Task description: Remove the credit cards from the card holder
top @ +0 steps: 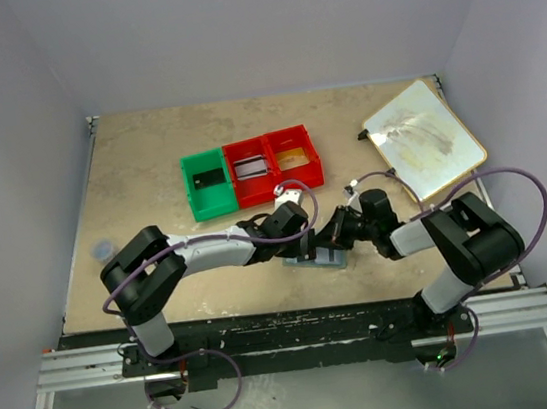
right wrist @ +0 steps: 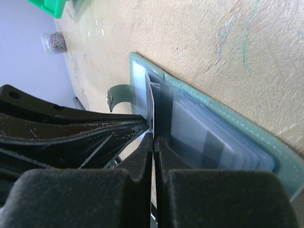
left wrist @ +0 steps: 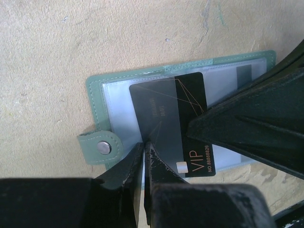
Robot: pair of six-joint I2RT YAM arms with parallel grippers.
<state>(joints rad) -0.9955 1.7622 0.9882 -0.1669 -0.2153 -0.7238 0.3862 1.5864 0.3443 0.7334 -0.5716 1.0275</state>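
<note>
Scuffed tan table (top: pixel 148 171); card holder (left wrist: pixel 94 109) open flat, lower centre of top view, snap tab at left in left wrist view; dark credit card (left wrist: pixel 166 109) across clear pockets, printed "VIP", "NO 8888826"; left tool (left wrist: pixel 144 151) clenched on card's lower left edge; right tool (right wrist: pixel 153 142) clenched on opposite edge.

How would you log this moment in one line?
card holder: open, flat | credit card: partly out | left gripper: shut on it | right gripper: shut on it
</note>
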